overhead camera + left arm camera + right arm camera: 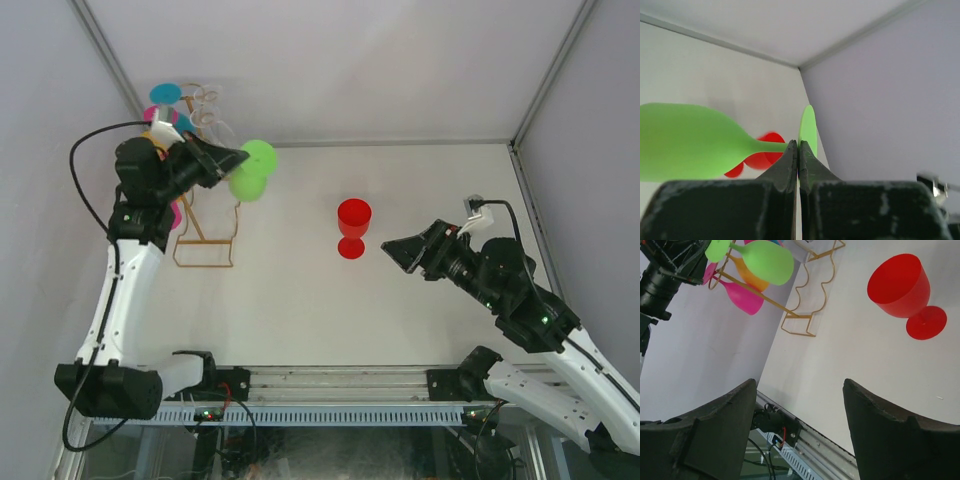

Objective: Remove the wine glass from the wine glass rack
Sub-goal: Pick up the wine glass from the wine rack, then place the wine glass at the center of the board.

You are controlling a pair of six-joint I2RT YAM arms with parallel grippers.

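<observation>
Nearest the lens, my left gripper (798, 146) was pinched tight on the thin stem of the green wine glass (690, 142), jaws together with only the stem between them. The glass hung upside down, long axis running straight across my fingertips: bowl out to one side, foot disc edge-on just past the tips on the other.

From above, the white table (300, 310) spread below. The wine glass rack (205, 250) stood at its far left, and my green glass hung in the air just to the right of it, near the hooks; I couldn't tell whether the foot had fully cleared them. I judged the way out was sideways, away from the spine.

My right gripper (800, 384) sat well apart with its jaws wide and nothing in them. The red glass (353, 218) stood upright mid-table between the arms. A pink glass (742, 297) and an orange glass (752, 280) hung close behind mine, the likeliest things to knock
</observation>
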